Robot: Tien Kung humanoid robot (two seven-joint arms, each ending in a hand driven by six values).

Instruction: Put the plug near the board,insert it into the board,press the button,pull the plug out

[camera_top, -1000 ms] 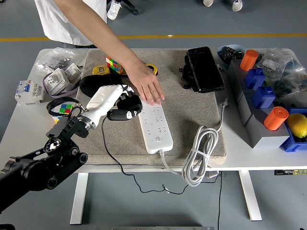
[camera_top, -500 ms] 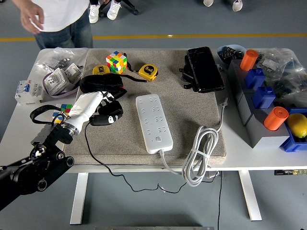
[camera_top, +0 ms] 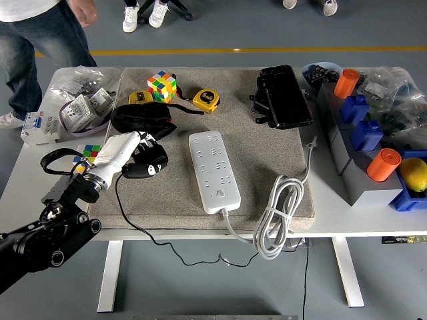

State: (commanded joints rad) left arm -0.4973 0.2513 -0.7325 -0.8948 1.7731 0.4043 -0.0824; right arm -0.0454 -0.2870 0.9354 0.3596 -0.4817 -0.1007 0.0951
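A white power strip (camera_top: 214, 170) lies lengthwise on the grey mat (camera_top: 267, 160), its button near the front end and its coiled white cord (camera_top: 277, 217) at the front right. My left hand (camera_top: 137, 155) has black fingers curled around a black plug (camera_top: 150, 162) at the mat's left side, a hand's width left of the strip. The plug's thin black cable (camera_top: 143, 233) trails down over the table's front edge. The right arm is out of sight.
A black pouch (camera_top: 140, 118), a colour cube (camera_top: 161, 86) and a yellow tape measure (camera_top: 206, 100) lie behind my hand. A black case (camera_top: 285, 95) is at the back, blue bins with orange cylinders (camera_top: 383, 165) on the right. A person (camera_top: 33, 40) stands at the far left.
The person's hand left the strip and the person stepped away to the left. My left hand pulled the plug leftward, away from the strip.
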